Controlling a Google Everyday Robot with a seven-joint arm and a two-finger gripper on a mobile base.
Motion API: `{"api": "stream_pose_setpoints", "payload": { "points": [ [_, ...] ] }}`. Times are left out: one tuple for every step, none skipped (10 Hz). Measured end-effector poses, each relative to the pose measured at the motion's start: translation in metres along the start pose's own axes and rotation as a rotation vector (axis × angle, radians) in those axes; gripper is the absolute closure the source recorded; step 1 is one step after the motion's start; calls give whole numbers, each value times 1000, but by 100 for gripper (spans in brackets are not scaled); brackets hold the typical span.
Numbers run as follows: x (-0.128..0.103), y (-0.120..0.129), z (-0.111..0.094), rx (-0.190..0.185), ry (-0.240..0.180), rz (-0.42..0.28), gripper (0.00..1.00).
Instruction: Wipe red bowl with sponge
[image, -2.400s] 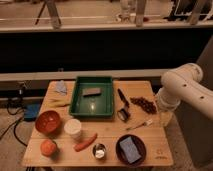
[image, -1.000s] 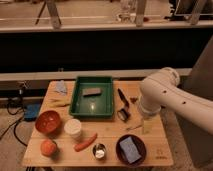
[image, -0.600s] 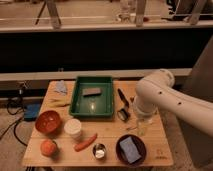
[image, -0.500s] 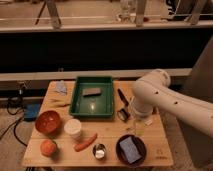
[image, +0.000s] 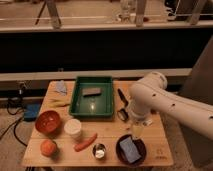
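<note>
Two spots mattered: the sponge (image: 129, 149) lay in the dark bowl (image: 118, 148), lower right; the red bowl (image: 48, 121) sat lower left. Our pincer (image: 136, 131) hung just above the sponge, its state untellable; we judged a straight, centred descent best.

Red bowl (image: 48, 121) orange-red, sponge (image: 128, 149) blue-grey, pale gripper (image: 138, 131) above dark bowl (image: 119, 148).
</note>
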Motion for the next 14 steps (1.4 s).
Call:
{"api": "stream_pose_setpoints", "payload": {
  "points": [
    [5,9,5,-15,-8,11,20],
    [9,15,8,-23,-14,18,20],
    [13,23,12,-29,-27,30,20],
    [17,29,17,-37,-43,39,20],
    [20,33,21,-45,-64,49,20],
    [24,38,26,-52,-86,66,22],
    [28,43,30,-54,-109,88,28],
    [31,48,34,-53,-126,106,32],
    [34,54,38,-53,-138,128,33],
    [34,57,42,-56,-148,144,33],
    [34,61,46,-58,-159,155,33],
    [33,62,47,-59,-162,158,33],
    [31,66,50,-57,-164,171,33],
    [31,69,53,-56,-164,188,33]
  ]
}}
